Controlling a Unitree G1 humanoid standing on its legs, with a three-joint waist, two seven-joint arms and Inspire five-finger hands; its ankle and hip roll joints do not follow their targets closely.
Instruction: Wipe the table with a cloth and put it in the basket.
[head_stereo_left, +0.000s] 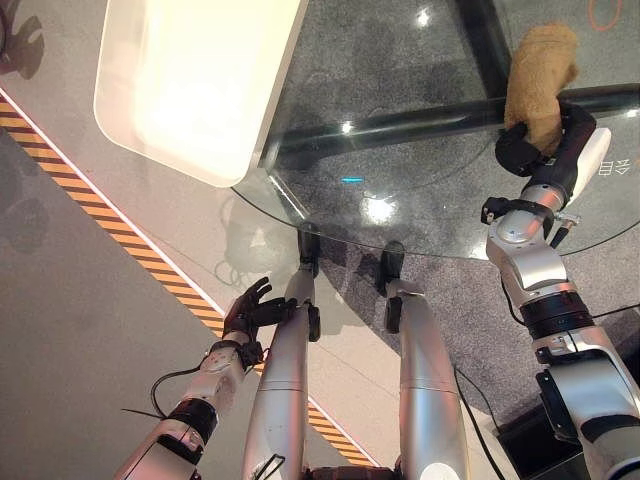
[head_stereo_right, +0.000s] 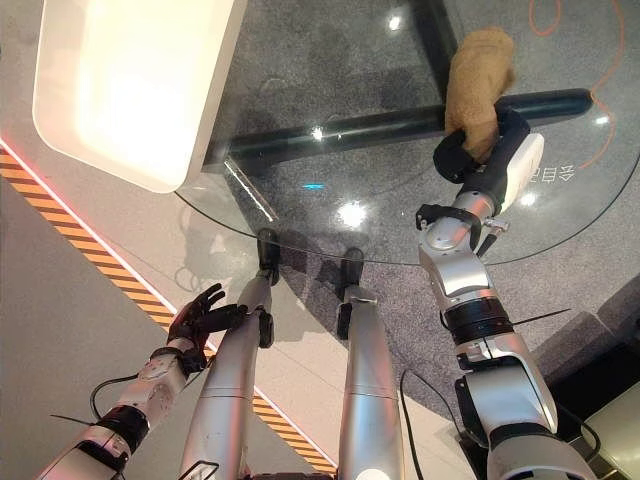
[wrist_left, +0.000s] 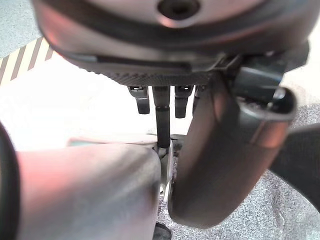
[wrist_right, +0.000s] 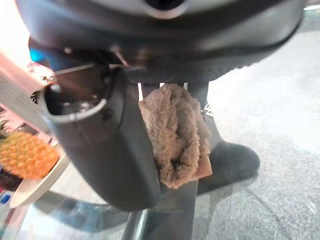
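The tan cloth (head_stereo_left: 540, 80) lies bunched on the glass tabletop (head_stereo_left: 400, 180), clenched in the right hand (head_stereo_left: 545, 140), whose arm reaches forward over the rim. The left hand (head_stereo_left: 250, 310) hangs low beside the tabletop, fingers relaxed and spread.

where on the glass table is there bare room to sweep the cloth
Bare glass table lies between the white tray and the right hand gripping the tan cloth, down to the near rim. The tray crowds the far left. Left hand hangs below, open.
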